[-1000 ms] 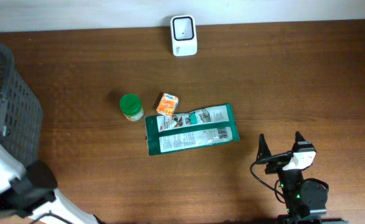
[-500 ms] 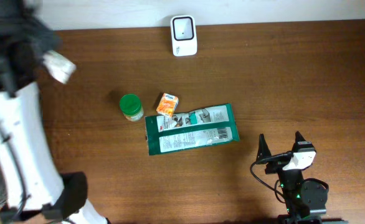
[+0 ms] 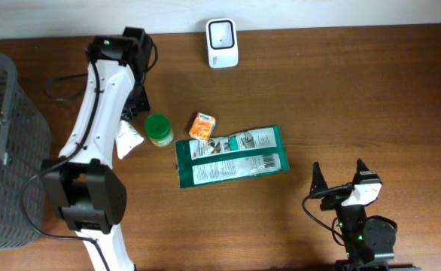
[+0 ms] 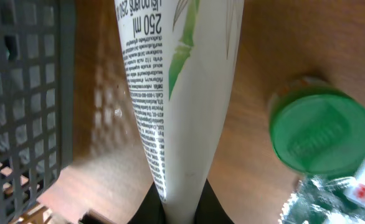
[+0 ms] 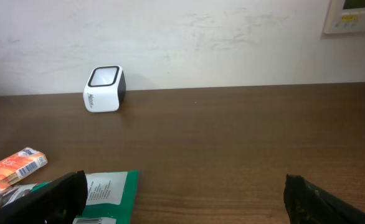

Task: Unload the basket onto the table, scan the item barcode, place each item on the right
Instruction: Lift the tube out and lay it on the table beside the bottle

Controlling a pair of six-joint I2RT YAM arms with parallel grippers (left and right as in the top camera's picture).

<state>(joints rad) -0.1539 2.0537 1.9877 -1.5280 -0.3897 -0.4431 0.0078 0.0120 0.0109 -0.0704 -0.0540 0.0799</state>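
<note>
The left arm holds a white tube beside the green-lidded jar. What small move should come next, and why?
Probably lower the tube and set it down on the table. The left fingers are shut on its flat end, and it hangs low beside the green-lidded jar, well short of the scanner.

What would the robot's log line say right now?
left claw shut on white tube | right claw open | tube beside green-lidded jar

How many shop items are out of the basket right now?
4: a green-lidded jar, a small orange packet and a green pouch on the table, plus a white tube in the left hand. The basket may hide more.
</note>
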